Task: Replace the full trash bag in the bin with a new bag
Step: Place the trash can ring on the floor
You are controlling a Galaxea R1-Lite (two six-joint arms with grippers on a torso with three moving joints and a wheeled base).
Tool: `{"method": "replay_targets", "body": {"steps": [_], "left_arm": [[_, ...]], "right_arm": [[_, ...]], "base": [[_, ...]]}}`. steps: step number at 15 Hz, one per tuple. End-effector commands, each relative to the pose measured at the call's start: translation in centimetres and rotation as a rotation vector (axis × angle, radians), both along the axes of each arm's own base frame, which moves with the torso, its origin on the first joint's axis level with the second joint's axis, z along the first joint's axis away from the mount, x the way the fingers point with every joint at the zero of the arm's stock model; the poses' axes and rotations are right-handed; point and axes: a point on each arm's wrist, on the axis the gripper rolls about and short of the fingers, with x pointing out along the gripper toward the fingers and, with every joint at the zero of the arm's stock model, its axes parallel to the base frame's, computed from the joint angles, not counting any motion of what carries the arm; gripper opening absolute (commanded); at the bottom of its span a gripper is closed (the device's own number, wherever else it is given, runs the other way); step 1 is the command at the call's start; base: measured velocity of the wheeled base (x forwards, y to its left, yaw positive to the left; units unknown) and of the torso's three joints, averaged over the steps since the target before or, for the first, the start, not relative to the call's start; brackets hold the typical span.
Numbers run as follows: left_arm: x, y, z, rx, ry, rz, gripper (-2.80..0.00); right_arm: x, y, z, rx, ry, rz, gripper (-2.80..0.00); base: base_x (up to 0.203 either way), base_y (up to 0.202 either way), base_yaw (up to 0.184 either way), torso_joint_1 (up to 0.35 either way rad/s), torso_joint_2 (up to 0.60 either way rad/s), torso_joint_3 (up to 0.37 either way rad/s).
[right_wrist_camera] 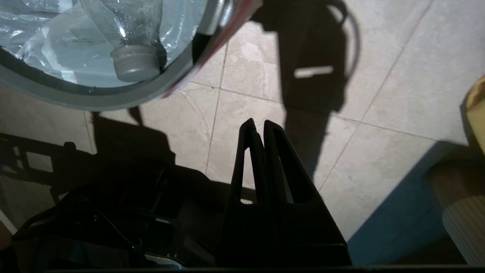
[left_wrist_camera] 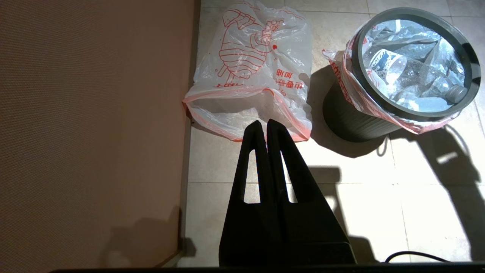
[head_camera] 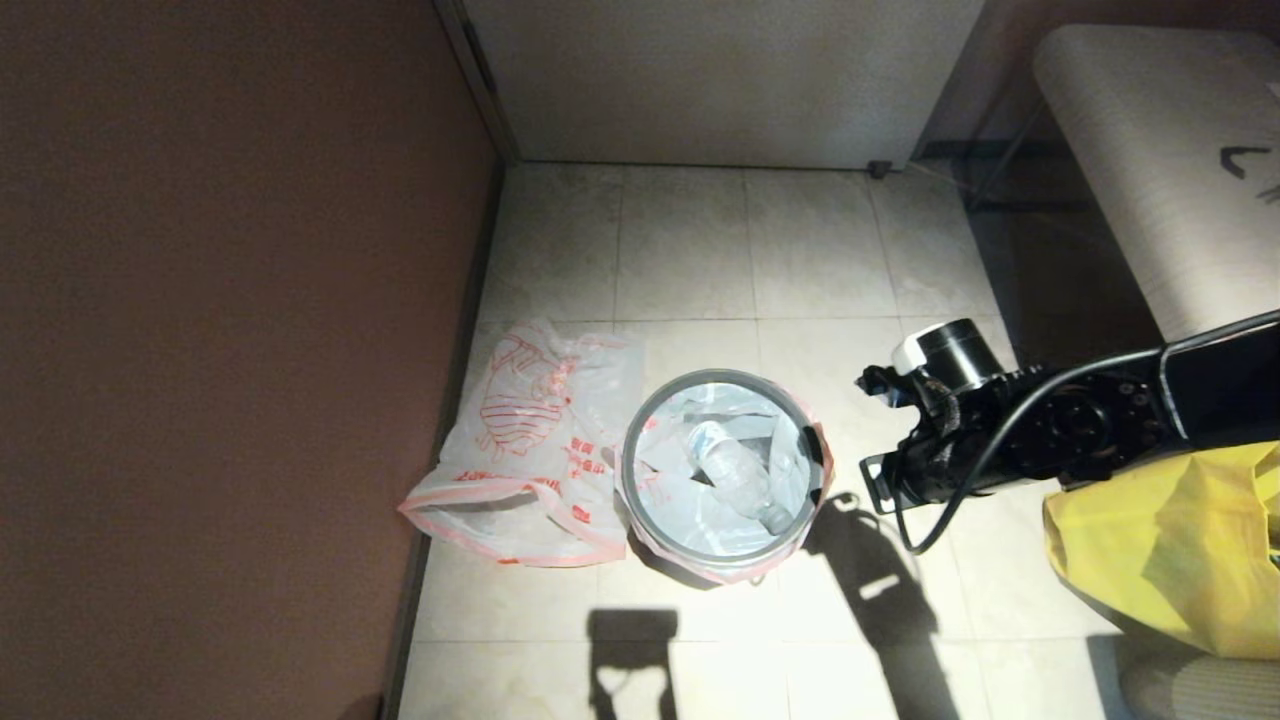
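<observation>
The bin [head_camera: 720, 376], black with a grey hoop, stands on the tiled floor. The full trash bag [head_camera: 678, 502] lines it, holding a clear plastic bottle [head_camera: 733, 474]; its pink-red edge folds over the rim [left_wrist_camera: 343, 77]. The new bag [head_camera: 530, 440] with the red line drawing lies flat on the floor just left of the bin, beside the wall. My left gripper [left_wrist_camera: 264, 123] hangs shut and empty above the floor, short of the new bag's [left_wrist_camera: 250, 68] open mouth. My right gripper [right_wrist_camera: 257, 123] is shut and empty over bare tiles to the right of the bin's rim [right_wrist_camera: 113, 100].
A brown wall [head_camera: 220, 350] runs along the left, close to the new bag. A large yellow bag [head_camera: 1170, 545] sits at the right, under my right arm [head_camera: 1060, 425]. A pale cabinet [head_camera: 720, 80] closes off the back and a padded seat [head_camera: 1150, 150] stands far right.
</observation>
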Motion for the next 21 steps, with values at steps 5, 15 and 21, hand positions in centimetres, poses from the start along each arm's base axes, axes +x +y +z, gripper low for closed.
{"method": "replay_targets", "body": {"steps": [5,15,21], "left_arm": [[0.0,0.0,0.0,0.0,-0.001,0.0,-2.8],[0.0,0.0,0.0,0.0,-0.001,0.0,-2.8],[0.0,0.0,0.0,0.0,0.0,0.0,-2.8]], "right_arm": [[4.2,2.7,-1.8,0.011,-0.017,0.01,-2.8],[4.9,5.2,-1.3,-0.098,-0.105,-0.041,0.0],[6.4,6.1,-2.0,-0.093,-0.129,-0.046,0.0]], "base": [[0.0,0.0,0.0,0.0,0.0,0.0],[0.0,0.0,0.0,0.0,0.0,0.0],[0.0,0.0,0.0,0.0,0.0,0.0]]}}
